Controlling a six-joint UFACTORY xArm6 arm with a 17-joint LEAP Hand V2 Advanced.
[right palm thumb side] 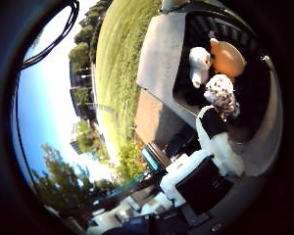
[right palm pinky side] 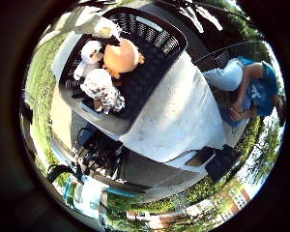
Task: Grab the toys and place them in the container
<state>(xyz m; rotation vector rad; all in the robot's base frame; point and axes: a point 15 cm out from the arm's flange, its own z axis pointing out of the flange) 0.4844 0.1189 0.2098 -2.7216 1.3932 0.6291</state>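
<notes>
A black slatted basket (right palm pinky side: 157, 36) stands at one end of a white table (right palm pinky side: 179, 116). Three soft toys lie inside it, close together: an orange one (right palm pinky side: 122, 57), a small white one (right palm pinky side: 89, 54) and a white one with brown spots (right palm pinky side: 104, 89). The basket is well below the palm. Of my hand (right palm thumb side: 206, 166), the thumb side palm view shows the white and black body and one fairly straight finger (right palm thumb side: 216, 139) reaching toward the basket. Nothing is held in it.
A flat black object and a tan one (right palm pinky side: 217, 159) lie at the table's far edge. Dark equipment (right palm pinky side: 101, 154) stands on the paving beside the basket end. Grass (right palm thumb side: 120, 58) surrounds the paved patch.
</notes>
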